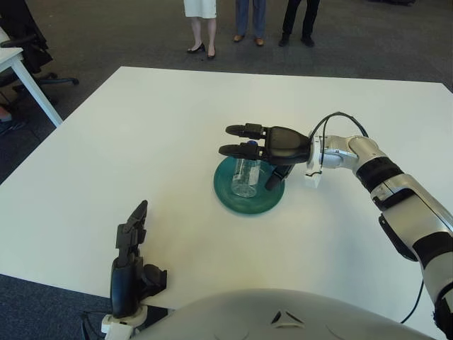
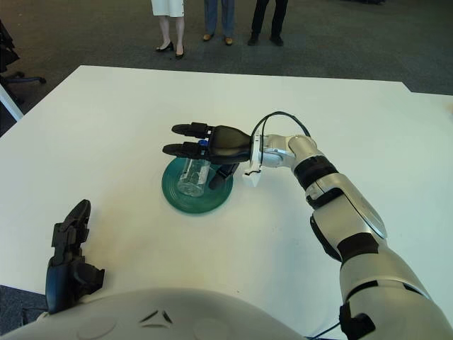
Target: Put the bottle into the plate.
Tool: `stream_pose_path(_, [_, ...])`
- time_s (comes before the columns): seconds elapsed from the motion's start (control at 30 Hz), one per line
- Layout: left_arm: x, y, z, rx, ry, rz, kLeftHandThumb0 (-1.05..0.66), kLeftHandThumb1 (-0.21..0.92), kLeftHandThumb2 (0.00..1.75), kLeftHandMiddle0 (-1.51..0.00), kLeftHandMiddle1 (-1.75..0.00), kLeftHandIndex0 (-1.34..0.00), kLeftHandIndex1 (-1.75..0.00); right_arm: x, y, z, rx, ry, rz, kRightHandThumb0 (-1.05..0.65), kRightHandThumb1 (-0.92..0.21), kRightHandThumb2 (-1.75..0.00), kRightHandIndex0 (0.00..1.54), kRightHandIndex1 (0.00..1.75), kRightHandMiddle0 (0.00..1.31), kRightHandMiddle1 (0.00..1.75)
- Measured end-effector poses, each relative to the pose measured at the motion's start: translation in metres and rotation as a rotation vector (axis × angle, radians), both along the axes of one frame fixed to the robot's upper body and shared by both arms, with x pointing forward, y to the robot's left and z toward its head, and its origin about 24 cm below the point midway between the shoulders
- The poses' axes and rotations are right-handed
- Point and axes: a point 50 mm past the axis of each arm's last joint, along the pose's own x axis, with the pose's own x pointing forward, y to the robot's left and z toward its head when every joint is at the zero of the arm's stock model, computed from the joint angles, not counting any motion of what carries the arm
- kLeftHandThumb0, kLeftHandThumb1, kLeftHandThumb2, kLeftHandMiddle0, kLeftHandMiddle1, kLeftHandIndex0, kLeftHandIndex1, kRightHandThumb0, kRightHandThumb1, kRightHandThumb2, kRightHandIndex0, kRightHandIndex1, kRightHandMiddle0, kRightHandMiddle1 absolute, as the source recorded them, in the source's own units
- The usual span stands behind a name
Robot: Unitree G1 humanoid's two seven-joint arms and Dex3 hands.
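A clear plastic bottle with a blue cap stands upright on the dark green plate near the middle of the white table. My right hand reaches in from the right and hovers at the bottle's top. Its two long fingers stretch out to the left over the cap, and the thumb hangs to the right of the bottle, over the plate. The hand is open and holds nothing. My left hand shows at the lower left by the table's front edge, fingers relaxed and empty.
The white table stretches wide around the plate. A cable loops above my right wrist. Several people's legs stand beyond the far edge. Another white table and a chair are at the far left.
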Motion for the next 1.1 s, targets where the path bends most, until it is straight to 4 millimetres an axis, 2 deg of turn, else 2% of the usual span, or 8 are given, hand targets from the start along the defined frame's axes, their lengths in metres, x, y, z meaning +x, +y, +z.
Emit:
stream_pose_path(0.1, [0.000, 0.000, 0.000, 0.001, -0.002, -0.002, -1.05, 0.92, 1.11, -0.20, 0.00, 0.00, -0.64, 0.004, -0.001, 0.000, 0.064, 0.062, -0.049, -1.05, -0.92, -0.72, 0.01, 0.00, 0.01, 0.01])
stream_pose_path(0.2, [0.000, 0.000, 0.000, 0.002, -0.003, -0.002, -1.05, 0.92, 1.10, -0.20, 0.00, 0.00, -0.62, 0.008, -0.001, -0.001, 0.151, 0.138, -0.109, -1.05, -0.92, -0.67, 0.11, 0.02, 0.06, 0.07])
stream_pose_path(0.27, [0.000, 0.000, 0.000, 0.004, -0.004, -0.002, -1.02, 0.92, 1.08, -0.22, -0.01, 0.00, -0.62, 0.011, -0.001, -0.002, 0.230, 0.198, -0.157, -1.02, -0.92, -0.63, 0.20, 0.02, 0.03, 0.28])
stream_pose_path(0.37, [0.001, 0.001, 0.002, 0.009, -0.012, -0.003, -0.97, 0.92, 1.02, -0.24, -0.01, 0.00, -0.67, 0.013, 0.000, -0.006, 0.347, 0.282, -0.220, -0.96, -0.92, -0.60, 0.29, 0.03, 0.01, 0.48])
stream_pose_path(0.57, [0.002, 0.003, 0.004, 0.027, 0.009, 0.002, -0.91, 0.92, 0.91, -0.29, -0.02, -0.01, -0.75, 0.009, 0.003, -0.018, 0.499, 0.415, -0.287, -0.89, -0.92, -0.60, 0.38, 0.03, 0.00, 0.71])
stream_pose_path(0.7, [0.003, 0.004, 0.005, 0.037, 0.028, 0.003, -0.89, 0.92, 0.87, -0.31, -0.03, -0.01, -0.78, 0.005, 0.003, -0.028, 0.606, 0.505, -0.339, -0.86, -0.92, -0.60, 0.41, 0.04, 0.01, 0.77])
stream_pose_path(0.83, [0.005, 0.004, 0.005, 0.046, 0.042, 0.002, -0.87, 0.92, 0.80, -0.35, -0.04, -0.05, -0.81, 0.002, -0.002, -0.035, 0.718, 0.578, -0.395, -0.83, -0.92, -0.62, 0.48, 0.05, 0.10, 0.90])
stream_pose_path(1.1, [0.005, 0.005, 0.005, 0.054, 0.053, 0.006, -0.84, 0.92, 0.72, -0.42, -0.06, -0.11, -0.85, 0.000, -0.019, -0.043, 0.910, 0.670, -0.526, -0.77, -0.92, -0.62, 0.59, 0.09, 0.20, 1.07])
